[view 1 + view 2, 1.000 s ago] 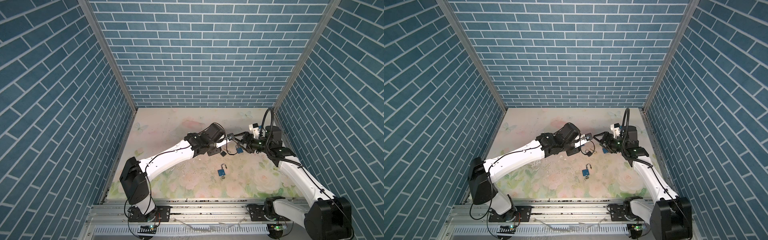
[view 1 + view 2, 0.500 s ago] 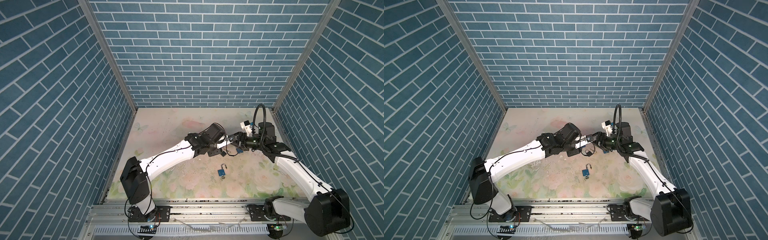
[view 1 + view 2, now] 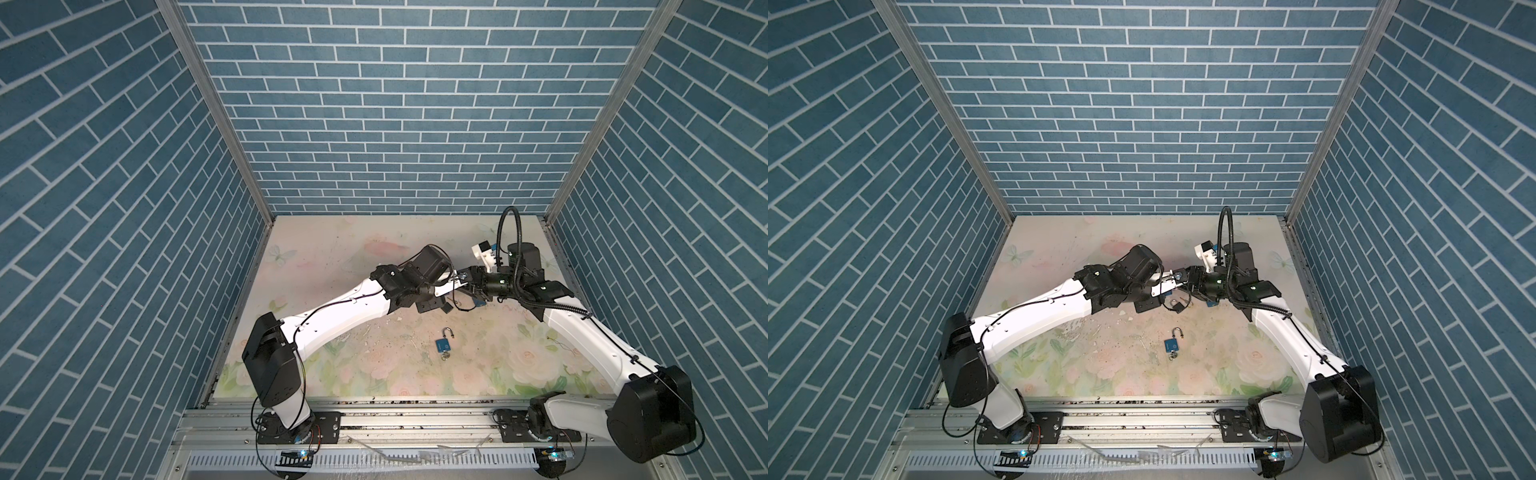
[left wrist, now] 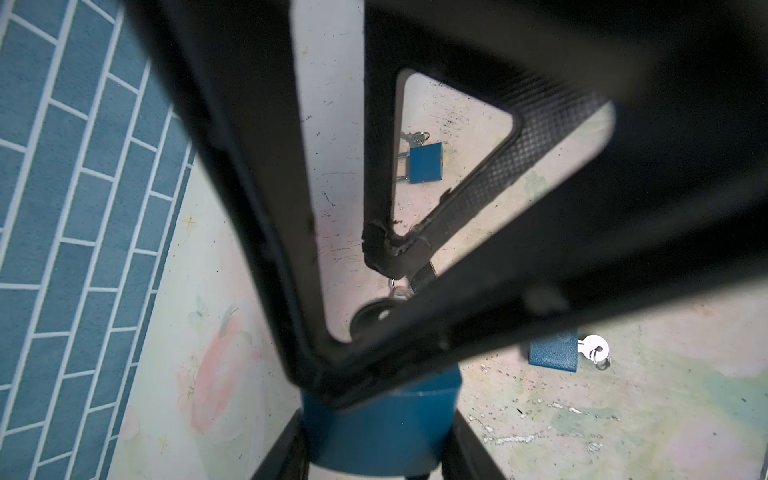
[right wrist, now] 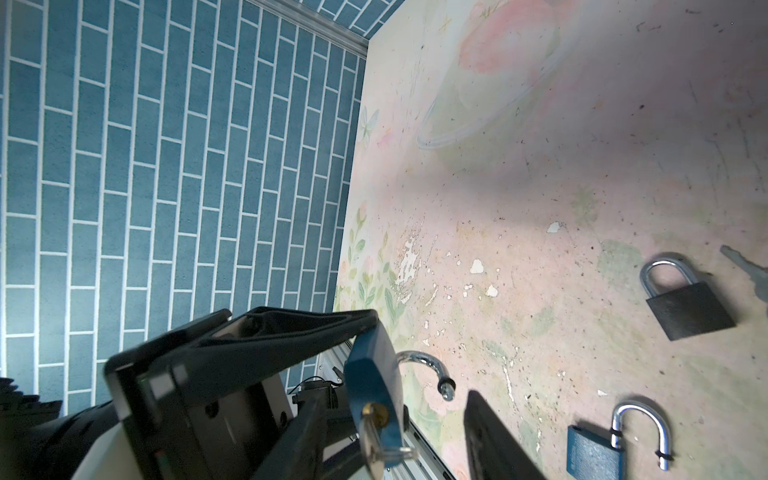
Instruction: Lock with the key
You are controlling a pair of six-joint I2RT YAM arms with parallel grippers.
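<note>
— Where's the lock they're working on?

— Up in the air, over the far middle of the worktop (image 3: 332, 257), a bit right of centre. The left hand (image 5: 361, 332) has clamped onto the shackle end of the blue padlock (image 5: 372, 374) and holds it clear of the surface.

— Is it locked?

— No. The shackle (image 5: 424, 361) stands swung open, its free end out of the body. The key (image 5: 372, 440) sits in the keyhole at the other end, with a ring hanging from it.

— And the other hand?

— The right hand (image 5: 392, 415) comes in from the right, facing the left one tip to tip. Its fingers (image 5: 494, 436) are apart, one on each side of the padlock's key end. Seen from its own wrist, there's a gap between them and the key. I can't tell whether they touch the padlock's sides.

— Anything else lying about?

— A second blue padlock (image 3: 443, 344) lies on the worktop nearer to us, about the middle, with its shackle open and a key in it. A black padlock (image 5: 690, 309) lies flat below the two hands. A third blue one (image 5: 594, 455) lies near it, shackle closed.
</note>
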